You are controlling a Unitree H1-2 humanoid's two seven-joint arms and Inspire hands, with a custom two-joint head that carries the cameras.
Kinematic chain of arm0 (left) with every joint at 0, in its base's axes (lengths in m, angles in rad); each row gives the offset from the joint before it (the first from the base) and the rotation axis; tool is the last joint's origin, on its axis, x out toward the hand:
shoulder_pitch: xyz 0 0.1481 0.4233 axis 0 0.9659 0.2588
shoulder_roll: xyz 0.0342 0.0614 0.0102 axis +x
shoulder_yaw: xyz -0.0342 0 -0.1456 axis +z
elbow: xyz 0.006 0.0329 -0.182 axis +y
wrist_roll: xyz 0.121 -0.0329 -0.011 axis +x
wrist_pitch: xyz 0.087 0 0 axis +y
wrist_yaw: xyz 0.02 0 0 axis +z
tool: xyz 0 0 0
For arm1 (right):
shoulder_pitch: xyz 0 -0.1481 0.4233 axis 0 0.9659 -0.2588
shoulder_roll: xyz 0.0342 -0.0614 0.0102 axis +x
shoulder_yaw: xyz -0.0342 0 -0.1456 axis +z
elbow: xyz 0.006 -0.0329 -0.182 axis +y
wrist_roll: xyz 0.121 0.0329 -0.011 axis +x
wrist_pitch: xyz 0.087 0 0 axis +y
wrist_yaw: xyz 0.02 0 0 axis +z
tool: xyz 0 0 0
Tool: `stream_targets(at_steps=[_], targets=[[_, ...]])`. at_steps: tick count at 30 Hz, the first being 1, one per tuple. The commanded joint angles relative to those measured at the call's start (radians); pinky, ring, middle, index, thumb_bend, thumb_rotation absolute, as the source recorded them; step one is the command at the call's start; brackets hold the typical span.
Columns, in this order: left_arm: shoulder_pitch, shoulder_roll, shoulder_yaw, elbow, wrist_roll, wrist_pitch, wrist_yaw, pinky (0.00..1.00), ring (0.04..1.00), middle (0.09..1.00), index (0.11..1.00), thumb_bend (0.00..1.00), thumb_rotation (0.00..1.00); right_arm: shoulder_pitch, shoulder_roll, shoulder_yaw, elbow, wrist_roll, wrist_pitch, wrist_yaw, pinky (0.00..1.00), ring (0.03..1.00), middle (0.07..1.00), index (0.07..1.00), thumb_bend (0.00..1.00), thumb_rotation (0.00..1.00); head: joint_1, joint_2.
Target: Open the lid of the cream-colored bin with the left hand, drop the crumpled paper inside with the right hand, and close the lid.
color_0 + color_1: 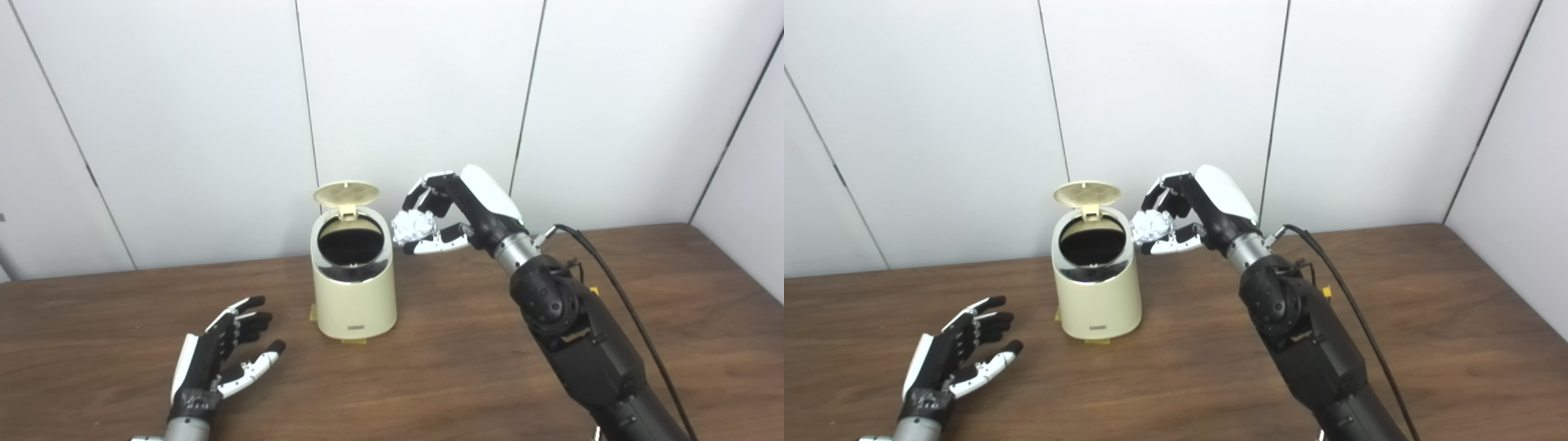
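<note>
The cream-colored bin (355, 300) stands on the brown table, its round lid (346, 193) tipped up and back so the dark opening shows. My right hand (456, 211) is raised just right of the bin's top, shut on the crumpled white paper (413, 226), which hangs beside the rim, not over the opening. My left hand (223, 352) is held low over the table to the left of the bin, open and empty, fingers apart, not touching it. The same scene shows in the right eye view, with the bin (1097, 294) and the paper (1153, 226).
The wooden table (429, 367) runs to a white panelled wall (184, 122) close behind the bin. My right forearm (576, 331) with a black cable crosses the table's right part. A small yellowish tab (354, 340) sticks out under the bin.
</note>
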Motion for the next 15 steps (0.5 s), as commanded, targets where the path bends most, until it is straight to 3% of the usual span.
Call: stream_targets(at_steps=[1,4,15], targets=[[-0.001,-0.016,-0.008,-0.017,0.0,-0.003,0.015,0.75,0.74,0.722,0.837,0.57,0.05,-0.069,0.006,0.003,-0.011,-0.012,-0.021,-0.022,0.55,0.532,0.44,0.526,0.52,0.0,0.008,0.001],[-0.002,-0.023,-0.012,-0.018,0.011,0.004,0.02,0.75,0.739,0.722,0.838,0.57,0.06,-0.09,0.029,0.013,0.009,-0.007,-0.033,-0.025,0.64,0.538,0.44,0.526,0.52,0.0,0.021,-0.001],[-0.001,-0.044,-0.021,-0.03,0.024,0.015,0.033,0.75,0.739,0.722,0.837,0.59,0.1,-0.147,0.084,0.047,0.108,-0.017,-0.066,-0.046,0.62,0.533,0.446,0.524,0.52,0.0,0.061,0.003]])
